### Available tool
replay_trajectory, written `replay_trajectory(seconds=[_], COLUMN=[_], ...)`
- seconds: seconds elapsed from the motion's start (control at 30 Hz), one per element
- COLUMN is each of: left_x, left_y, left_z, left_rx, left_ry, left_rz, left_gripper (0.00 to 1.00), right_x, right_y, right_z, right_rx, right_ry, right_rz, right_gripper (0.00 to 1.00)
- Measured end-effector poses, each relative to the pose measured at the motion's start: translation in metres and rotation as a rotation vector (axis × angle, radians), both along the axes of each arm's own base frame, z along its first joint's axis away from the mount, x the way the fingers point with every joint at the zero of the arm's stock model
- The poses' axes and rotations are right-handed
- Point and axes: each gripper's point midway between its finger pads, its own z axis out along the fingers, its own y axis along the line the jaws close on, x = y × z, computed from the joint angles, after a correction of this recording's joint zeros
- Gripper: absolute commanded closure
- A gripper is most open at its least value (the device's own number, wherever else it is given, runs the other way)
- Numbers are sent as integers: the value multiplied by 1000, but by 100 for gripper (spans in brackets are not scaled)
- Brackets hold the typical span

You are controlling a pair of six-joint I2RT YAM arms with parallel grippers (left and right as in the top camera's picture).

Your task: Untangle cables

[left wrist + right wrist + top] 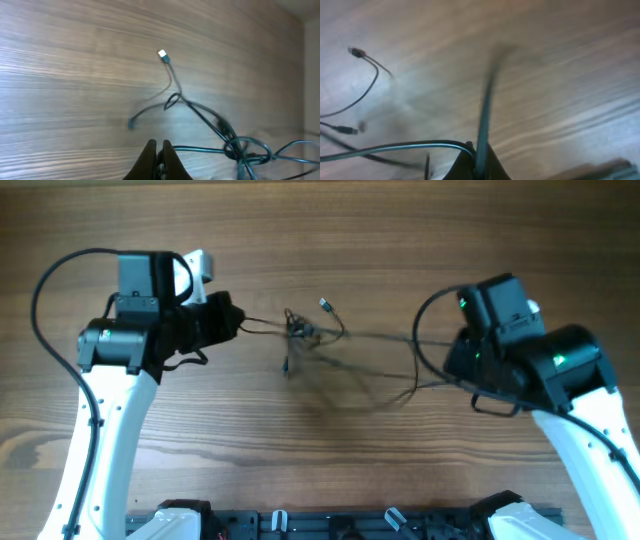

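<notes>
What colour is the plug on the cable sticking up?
The plug is white, best seen in left wrist view.

- table (330, 240): warm brown wood, streaked with darker lengthwise grain
- cables (300, 332): black, showing a teal-blue sheen in the wrist views
- plug tip (162, 54): white-silver on a grey-blue neck
- left arm (100, 440) and right arm (590, 440): white links with black housings
- left gripper (159, 147) and right gripper (477, 152): black fingers
- green lights (464, 302): bright dots on the right arm's black housing
- rail (340, 525) at the near edge: black with white clips

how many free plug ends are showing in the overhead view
2: a pale-tipped plug beyond the knot, a dark plug nearer the robot. Others may hide in the knot.
</notes>
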Motion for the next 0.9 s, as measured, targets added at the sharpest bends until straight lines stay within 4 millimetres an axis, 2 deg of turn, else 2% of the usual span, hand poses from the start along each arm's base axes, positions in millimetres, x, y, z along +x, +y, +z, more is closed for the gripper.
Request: replay_trajectory(seconds=[0.03, 0.1, 0.13, 0.2, 0.27, 0.33, 0.53, 0.67, 0.77, 0.83, 0.9], left_x=[1, 3, 4, 4, 4, 2, 0, 3, -8, -25, -38], left_y=[2, 9, 11, 12, 8, 2, -17, -29, -36, -39, -40], left_z=[-1, -1, -1, -1, 1, 3, 15, 35, 73, 106, 119], left_rx=[9, 34, 38, 42, 34, 18, -57, -118, -157, -169, -176], left_ry=[0, -6, -12, -21, -33, -47, -99, -183, -286, -379, -415], left_rz=[9, 28, 31, 15, -21, -69, -174, -231, -271, -295, -305], left_gripper=[96, 96, 96, 96, 96, 96, 96, 96, 96, 96, 96], right_x=[7, 21, 27, 36, 35, 32, 38, 48, 47, 41, 34], right_y=[3, 15, 24, 53, 79, 92, 118, 159, 197, 215, 228], right_z=[0, 2, 4, 9, 15, 19, 23, 9, 0, -1, -1], right_rx=[-1, 25, 55, 148, 236, 290, 398, 502, 578, 602, 607], right_ry=[-15, -52, -67, -102, -125, -134, -158, -141, -143, -148, -155], right_rz=[24, 116, 175, 356, 517, 586, 665, 826, 971, 1043, 1091], right_gripper=[81, 74, 66, 58, 45, 35, 33, 35, 36, 36, 37])
